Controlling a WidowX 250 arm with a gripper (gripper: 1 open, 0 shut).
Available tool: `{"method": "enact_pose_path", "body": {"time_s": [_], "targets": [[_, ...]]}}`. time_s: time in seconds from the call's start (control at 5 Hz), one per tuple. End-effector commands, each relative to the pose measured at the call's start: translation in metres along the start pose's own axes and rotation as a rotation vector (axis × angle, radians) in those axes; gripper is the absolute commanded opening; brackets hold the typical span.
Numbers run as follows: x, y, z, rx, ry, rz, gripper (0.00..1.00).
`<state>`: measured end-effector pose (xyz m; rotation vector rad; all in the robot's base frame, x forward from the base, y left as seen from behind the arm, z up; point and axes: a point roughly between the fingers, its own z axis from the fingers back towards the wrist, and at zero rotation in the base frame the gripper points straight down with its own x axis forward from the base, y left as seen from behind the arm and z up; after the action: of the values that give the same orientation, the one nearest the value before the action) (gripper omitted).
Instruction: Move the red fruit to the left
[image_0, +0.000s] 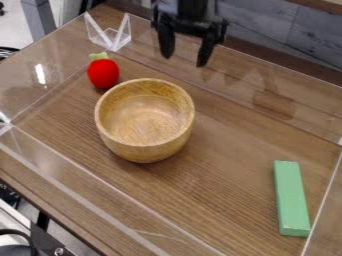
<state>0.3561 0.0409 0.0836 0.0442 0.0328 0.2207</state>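
The red fruit (103, 72) is a small strawberry with a green top, lying on the wooden table at the upper left, just beyond the wooden bowl (144, 119). My gripper (187, 52) hangs at the top centre, pointing down, well to the right of the fruit and behind the bowl. Its two black fingers (166, 43) stand wide apart with nothing between them.
A flat green rectangular block (290, 197) lies at the lower right. Clear acrylic walls (40, 80) ring the table, with a clear V-shaped piece (108, 36) at the back left near the fruit.
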Motion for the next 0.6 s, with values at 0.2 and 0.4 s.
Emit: {"method": "enact_pose_path", "body": {"time_s": [0.2,0.4], "targets": [[-0.009,0.001,0.041,-0.036,-0.112,-0.003,1.00],[-0.011,0.010,0.057,-0.056,-0.121,-0.027,1.00]]}}
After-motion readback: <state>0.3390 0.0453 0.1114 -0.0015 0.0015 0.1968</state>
